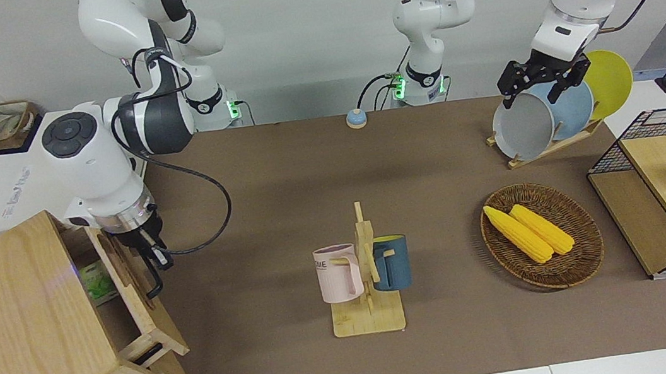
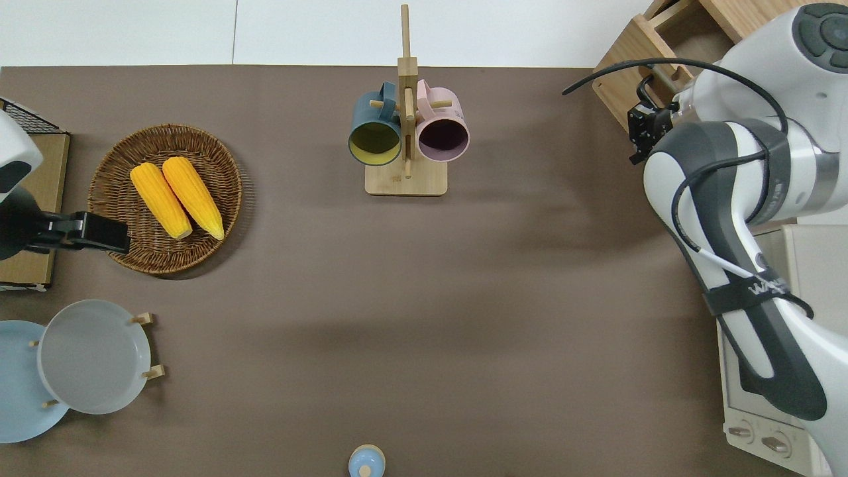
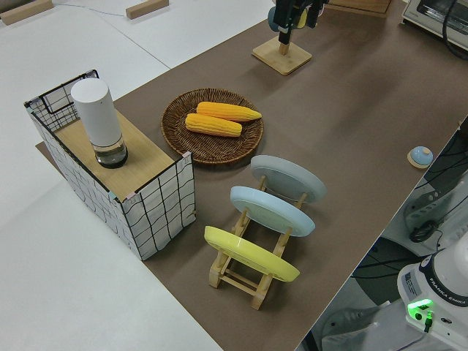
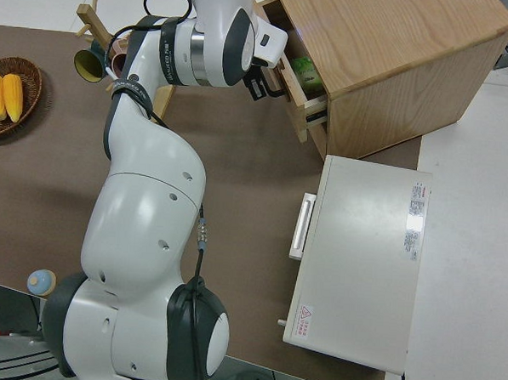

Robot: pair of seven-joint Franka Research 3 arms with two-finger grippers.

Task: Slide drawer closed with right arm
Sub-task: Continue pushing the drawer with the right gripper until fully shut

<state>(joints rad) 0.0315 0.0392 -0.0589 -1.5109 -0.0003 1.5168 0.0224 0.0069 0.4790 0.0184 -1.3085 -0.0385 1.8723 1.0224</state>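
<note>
Presently: drawer (image 1: 128, 282), light wood, part of the cabinet (image 1: 27, 339) at the right arm's end of the desk (image 1: 280, 174); partly open, a narrow gap showing a green carton (image 1: 92, 284) inside. Black loop handle (image 1: 153, 276) on its front panel.

Wicker basket (image 1: 542, 236), toward the left arm's end: two corn cobs (image 1: 529, 231) lying side by side in it.

Mug stand (image 1: 367, 284), mid-desk: pink mug (image 1: 338, 273) and blue mug (image 1: 391, 262) hung on either side.

Plate rack (image 3: 252, 252): grey, blue and yellow plates standing on edge.

Wire crate (image 3: 117, 175): wooden shelf carrying a white cylinder (image 3: 99, 121).

Right pincer (image 1: 150, 251): at the drawer's front panel, close against the handle; its fingers are closed, but whether they clasp the handle cannot be told.

Left pincer (image 1: 539, 82): parked; fingers spread wide.

Open room: broad bare brown desk between cabinet and mug stand. White oven (image 4: 361, 255) beside the cabinet, nearer to the robots.
</note>
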